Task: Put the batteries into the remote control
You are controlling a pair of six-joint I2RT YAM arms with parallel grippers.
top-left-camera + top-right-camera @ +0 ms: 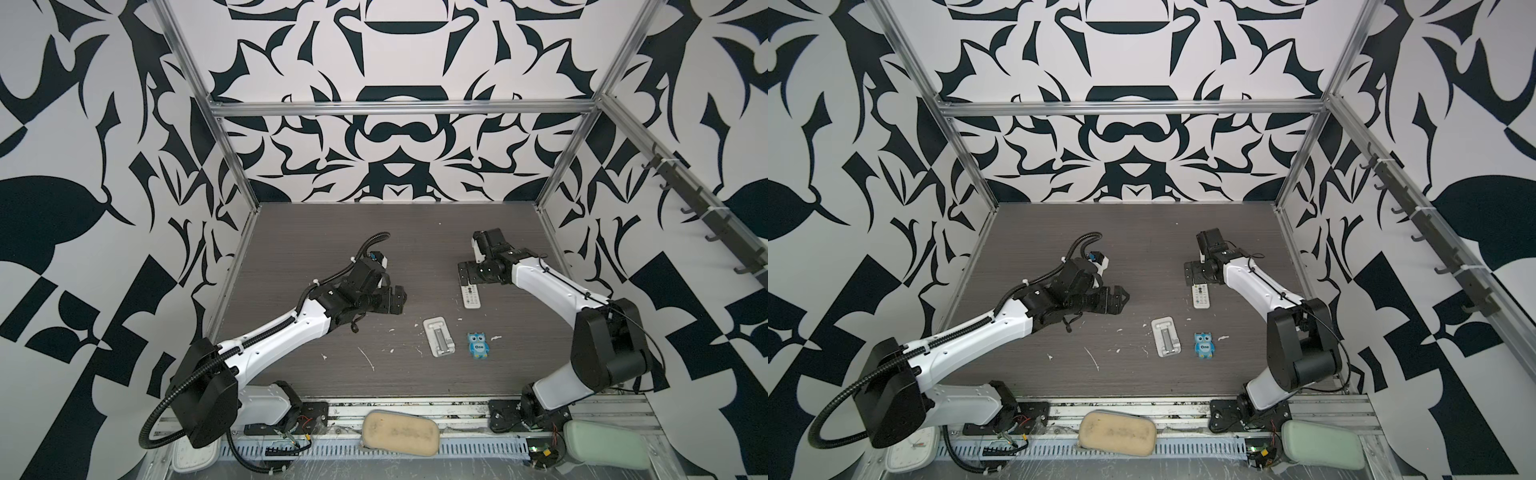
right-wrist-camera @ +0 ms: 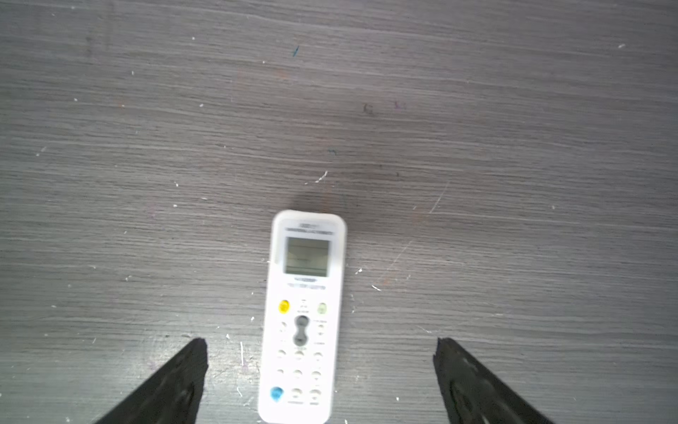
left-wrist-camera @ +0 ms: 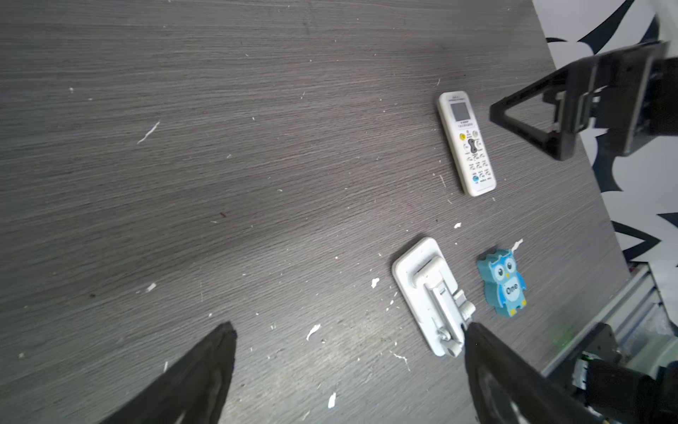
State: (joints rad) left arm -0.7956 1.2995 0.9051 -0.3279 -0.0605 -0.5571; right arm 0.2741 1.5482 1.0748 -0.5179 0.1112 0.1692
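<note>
The remote (image 1: 471, 296) lies flat and face up on the dark wood-grain surface (image 1: 332, 232), right of the middle, with its grey screen and buttons showing. In both top views its far end is hidden under the right claw (image 1: 468, 279), which hangs over it pointing down. The right wrist view shows that claw (image 2: 321, 343) released: its two black fingers (image 2: 183, 378) stand wide apart on either side of the remote (image 2: 302, 319), with bare surface between each finger and the remote's sides, so nothing is gripped.

The left claw (image 1: 395, 299) hovers above the surface left of the middle, well apart from the remote (image 1: 1201, 297). In the left wrist view it (image 3: 350, 326) is released too, its fingers (image 3: 205, 367) spread wide with only surface between them. One fingertip overlaps the near end of the white stand (image 3: 429, 293) in that view; it does not touch it.

The stand (image 1: 438, 336) lies flat nearer the front than the remote. Just beside it, to the right, lies a blue owl (image 1: 478, 345) marked "One". The owl (image 3: 503, 282) and stand do not touch. White flecks (image 1: 368, 358) are scattered over the surface.
</note>
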